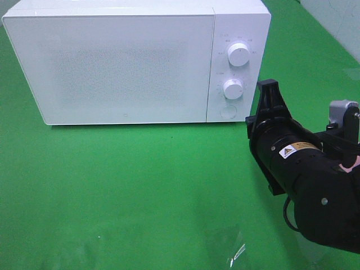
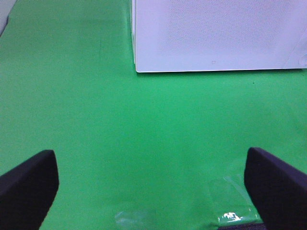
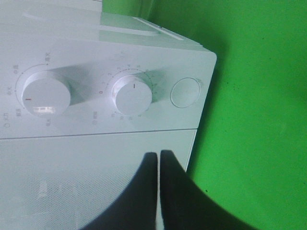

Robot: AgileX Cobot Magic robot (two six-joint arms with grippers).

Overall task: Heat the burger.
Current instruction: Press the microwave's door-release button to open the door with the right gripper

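The burger is out of view. A white microwave (image 1: 124, 62) stands at the back of the green table with its door shut. Its control panel has two knobs (image 1: 239, 55) (image 1: 233, 89) and a round button (image 1: 228, 111). My right gripper (image 1: 269, 89) is shut and empty, just right of the panel near the lower knob. In the right wrist view its fingers (image 3: 158, 155) are pressed together in front of the microwave's face, near the lower knob (image 3: 132, 93) and the button (image 3: 184, 92). My left gripper (image 2: 149, 153) is open and empty above bare cloth, short of the microwave's left corner (image 2: 139, 67).
Green cloth (image 1: 140, 185) covers the table in front of the microwave. A shiny clear film patch (image 1: 236, 253) lies on the cloth near the front edge; it also shows in the left wrist view (image 2: 230, 215). A pale surface (image 1: 337, 22) stands at the back right.
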